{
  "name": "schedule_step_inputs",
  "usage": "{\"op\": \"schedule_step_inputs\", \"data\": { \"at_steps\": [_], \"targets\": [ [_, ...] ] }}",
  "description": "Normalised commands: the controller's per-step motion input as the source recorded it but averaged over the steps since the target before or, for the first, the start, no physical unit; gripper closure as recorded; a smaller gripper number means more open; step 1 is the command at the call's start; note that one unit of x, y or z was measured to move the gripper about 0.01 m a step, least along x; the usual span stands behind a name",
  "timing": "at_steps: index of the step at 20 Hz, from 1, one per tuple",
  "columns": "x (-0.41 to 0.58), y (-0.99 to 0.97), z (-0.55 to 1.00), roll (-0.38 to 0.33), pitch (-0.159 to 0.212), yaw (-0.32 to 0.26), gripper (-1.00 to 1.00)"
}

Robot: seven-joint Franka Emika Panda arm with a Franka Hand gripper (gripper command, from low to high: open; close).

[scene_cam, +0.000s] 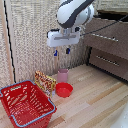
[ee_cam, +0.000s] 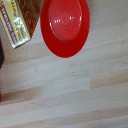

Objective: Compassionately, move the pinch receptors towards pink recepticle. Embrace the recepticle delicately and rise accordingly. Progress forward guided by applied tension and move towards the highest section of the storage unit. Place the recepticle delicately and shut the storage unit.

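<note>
Exterior view shows the gripper [scene_cam: 62,51] hanging well above the floor, its 2 blue-tipped fingers [scene_cam: 56,52] spread apart with nothing between them. The cup [scene_cam: 62,75], pale pink and translucent, stands upright on the wooden floor [scene_cam: 95,100] almost straight below the gripper, just behind the red bowl [scene_cam: 64,90] and beside a yellow box [scene_cam: 45,81]. A red basket [scene_cam: 26,104] sits nearer the camera, at this view's left. The chest [scene_cam: 107,45] fills the upper right, and its top drawer [scene_cam: 106,35] stands open.

Wrist view takes in the bowl [ee_cam: 65,25], a corner of the box [ee_cam: 20,22] and bare planks; the cup does not show there.

The cup looks like thin, light plastic: easy to tip, likely to flex or crack under hard squeezing, and smooth enough to slip. A gentle pinch across its upper wall, one finger each side, seems safest, with care not to knock the bowl close in front.
</note>
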Motion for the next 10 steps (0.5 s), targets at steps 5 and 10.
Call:
{"op": "schedule_step_inputs", "data": {
  "at_steps": [5,10],
  "targets": [
    [-0.017,-0.55,-0.21,0.000,0.000,-0.089,-1.00],
    [-0.041,-0.76,-0.31,0.009,0.000,-0.124,-1.00]
  ]
}}
